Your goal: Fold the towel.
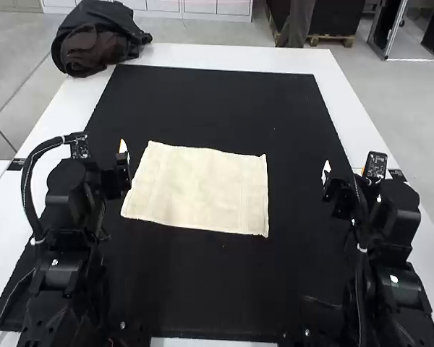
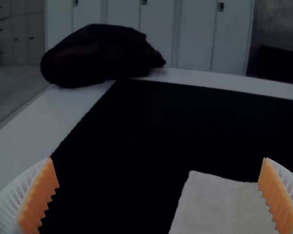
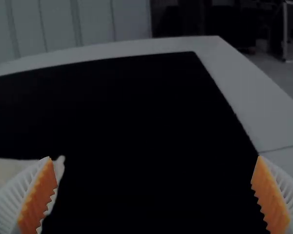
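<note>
Well, left gripper (image 2: 157, 158) had its fingers wide and empty | right gripper (image 3: 154, 157) did too, maybe so each could pinch an edge | towel (image 1: 195, 189) lay flat between the two pairs of fingers, likely spread on the black mat (image 1: 202, 289) for easy folding

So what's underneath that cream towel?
Black mat shows all around the towel, so it presumably continues beneath. The towel lies flat and covers whatever is directly under it, so that can't be seen.

Bright up in the high view, white table (image 1: 224, 58) glowing; both wrist views are dim, the mat (image 2: 136, 131) almost solid black!
</note>
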Controlling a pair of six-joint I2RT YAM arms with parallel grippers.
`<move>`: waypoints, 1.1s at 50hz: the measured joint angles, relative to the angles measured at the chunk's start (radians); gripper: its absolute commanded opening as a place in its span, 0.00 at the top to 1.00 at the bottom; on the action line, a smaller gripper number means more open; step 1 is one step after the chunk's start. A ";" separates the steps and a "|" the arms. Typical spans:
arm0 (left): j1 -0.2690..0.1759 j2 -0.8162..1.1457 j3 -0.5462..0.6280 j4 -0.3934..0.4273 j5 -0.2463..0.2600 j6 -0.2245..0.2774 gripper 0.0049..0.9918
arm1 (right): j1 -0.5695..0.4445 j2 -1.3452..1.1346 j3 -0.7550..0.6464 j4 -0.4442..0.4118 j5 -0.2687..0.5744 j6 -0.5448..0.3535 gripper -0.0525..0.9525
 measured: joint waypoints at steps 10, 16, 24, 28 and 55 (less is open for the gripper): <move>0.000 0.000 0.000 0.002 -0.003 -0.011 0.03 | 0.000 0.000 0.000 0.011 -0.003 -0.026 0.03; 0.000 0.000 0.000 0.073 -0.003 0.045 0.04 | 0.000 0.000 0.000 0.082 -0.008 -0.051 0.03; 0.000 0.000 0.000 0.143 -0.002 0.140 0.06 | 0.000 0.000 0.000 0.195 -0.011 -0.173 0.05; 0.000 0.000 0.000 0.206 0.003 0.165 0.06 | 0.000 0.000 0.000 0.258 -0.011 -0.223 0.05; 0.000 0.618 0.463 0.301 -0.006 0.196 0.06 | -0.029 0.677 0.507 0.309 -0.099 -0.123 0.05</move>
